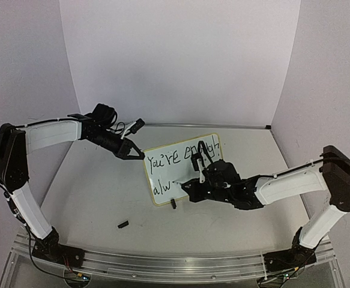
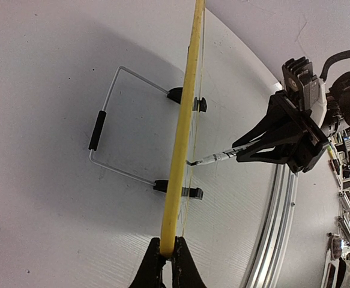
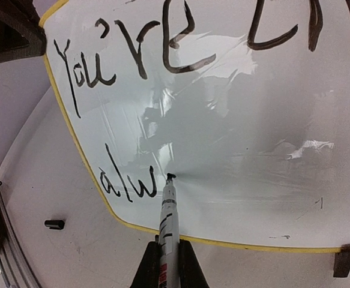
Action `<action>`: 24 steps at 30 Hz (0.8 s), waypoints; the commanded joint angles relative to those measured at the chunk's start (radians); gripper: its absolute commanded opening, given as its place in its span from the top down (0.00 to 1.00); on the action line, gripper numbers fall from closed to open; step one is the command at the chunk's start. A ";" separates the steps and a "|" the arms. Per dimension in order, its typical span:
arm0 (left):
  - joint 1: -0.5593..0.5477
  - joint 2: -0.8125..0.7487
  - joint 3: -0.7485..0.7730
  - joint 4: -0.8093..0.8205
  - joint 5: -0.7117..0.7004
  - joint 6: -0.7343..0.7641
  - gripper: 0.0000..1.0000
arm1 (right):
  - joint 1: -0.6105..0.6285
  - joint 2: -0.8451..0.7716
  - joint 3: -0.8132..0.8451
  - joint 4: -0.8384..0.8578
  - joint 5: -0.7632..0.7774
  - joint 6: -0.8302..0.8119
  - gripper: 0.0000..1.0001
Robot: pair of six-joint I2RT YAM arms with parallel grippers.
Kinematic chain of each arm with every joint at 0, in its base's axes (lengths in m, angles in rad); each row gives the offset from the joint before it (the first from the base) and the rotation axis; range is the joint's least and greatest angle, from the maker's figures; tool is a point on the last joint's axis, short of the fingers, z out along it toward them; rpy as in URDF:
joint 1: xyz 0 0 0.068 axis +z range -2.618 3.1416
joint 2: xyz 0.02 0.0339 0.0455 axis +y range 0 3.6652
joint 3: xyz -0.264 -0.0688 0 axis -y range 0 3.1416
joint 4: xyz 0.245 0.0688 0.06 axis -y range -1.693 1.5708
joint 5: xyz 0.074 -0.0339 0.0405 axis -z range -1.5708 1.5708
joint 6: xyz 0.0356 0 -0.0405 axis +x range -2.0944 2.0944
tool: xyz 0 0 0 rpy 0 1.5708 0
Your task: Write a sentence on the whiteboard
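One white, yellow-rimmed rectangular whiteboard (image 3: 253,168) stands between two tools: left tool (image 2: 167,252) clenched on its rim, right tool (image 3: 167,249) grasping one white marker (image 3: 168,210), tip touching beside "alw" of the two-line black sentence (image 3: 162,54).

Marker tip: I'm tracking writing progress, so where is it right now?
In the right wrist view, the black tip of the white-barrelled marker touches the yellow-rimmed whiteboard at lower left, just right of the black letters "alw".

White whiteboard (image 3: 253,120), pale-yellow rim (image 2: 184,120), black sentence (image 3: 184,67)
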 commanded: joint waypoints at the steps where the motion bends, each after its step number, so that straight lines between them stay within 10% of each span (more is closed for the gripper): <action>1: -0.014 -0.007 0.014 -0.038 -0.062 0.064 1.00 | -0.008 0.026 0.027 0.036 -0.039 -0.011 1.00; 24: -0.015 -0.007 0.014 -0.041 -0.062 0.064 1.00 | -0.007 -0.004 -0.011 0.000 0.009 0.018 1.00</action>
